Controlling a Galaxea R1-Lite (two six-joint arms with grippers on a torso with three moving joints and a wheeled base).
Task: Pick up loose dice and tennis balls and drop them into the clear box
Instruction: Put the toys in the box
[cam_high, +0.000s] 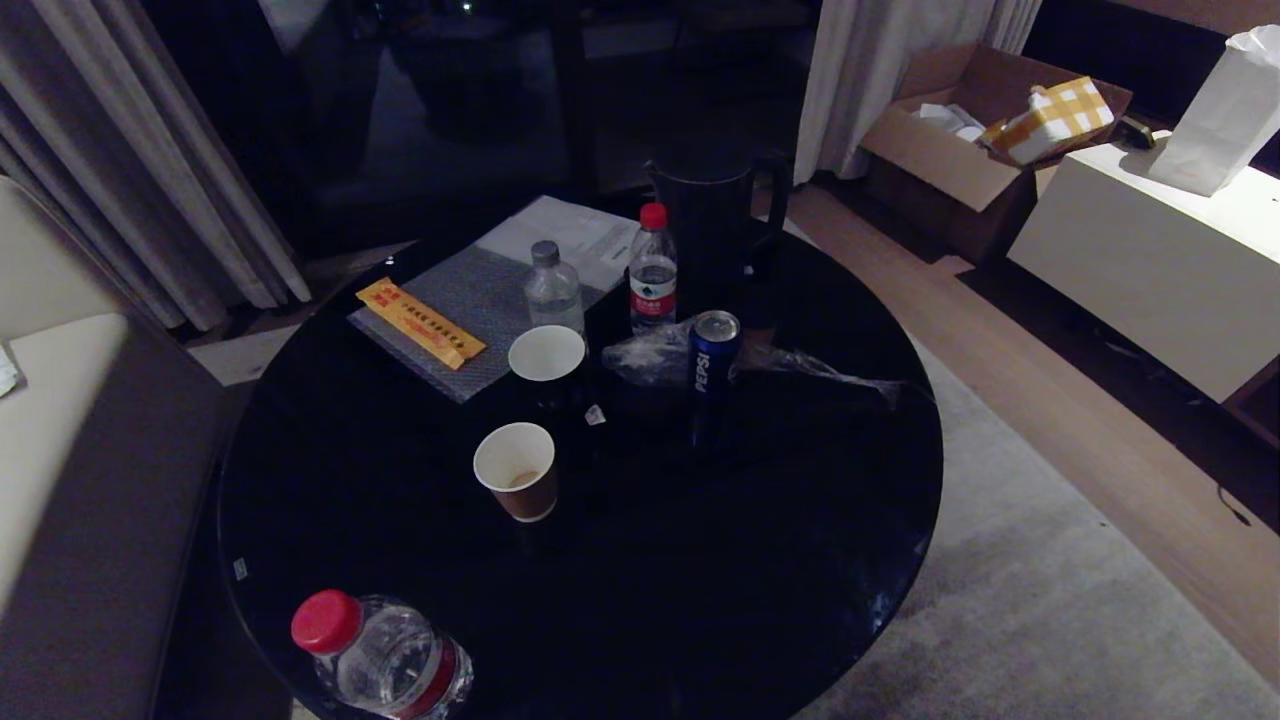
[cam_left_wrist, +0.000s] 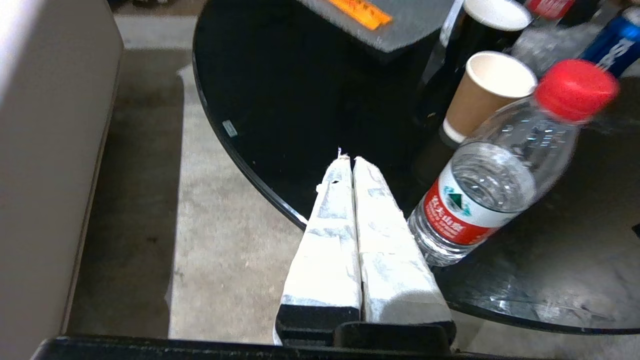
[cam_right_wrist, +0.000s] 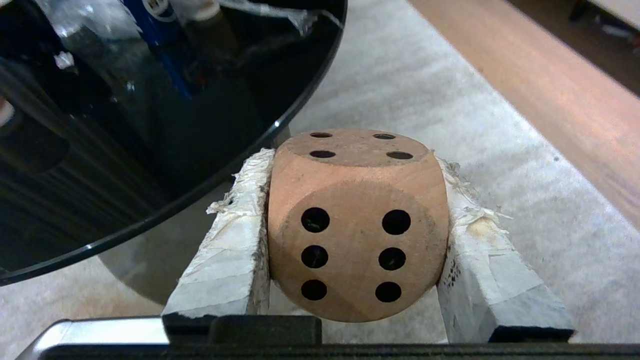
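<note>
three bottles (cam_high: 652, 268), two cups (cam_high: 516, 468)

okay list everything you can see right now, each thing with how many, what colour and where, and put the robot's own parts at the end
round table: one, glossy black, centre
water bottles: three, clear; two red-capped (near edge, back), one grey-capped at the back
paper cups: two, brown and dark, mid-table
Pepsi can: one, blue, mid-table
plastic wrap: one, clear, crumpled beside the can
long packet: one, orange, on a grey mat
kettle: one, black, back of table
cardboard box: one, brown, on the floor, back right
paper bag: one, white, on a white cabinet
beige die: one, dark pips, clamped in the right gripper
left gripper: jaws shut, empty, at the table's near edge
right gripper: jaws shut on the die, beside the table
</note>
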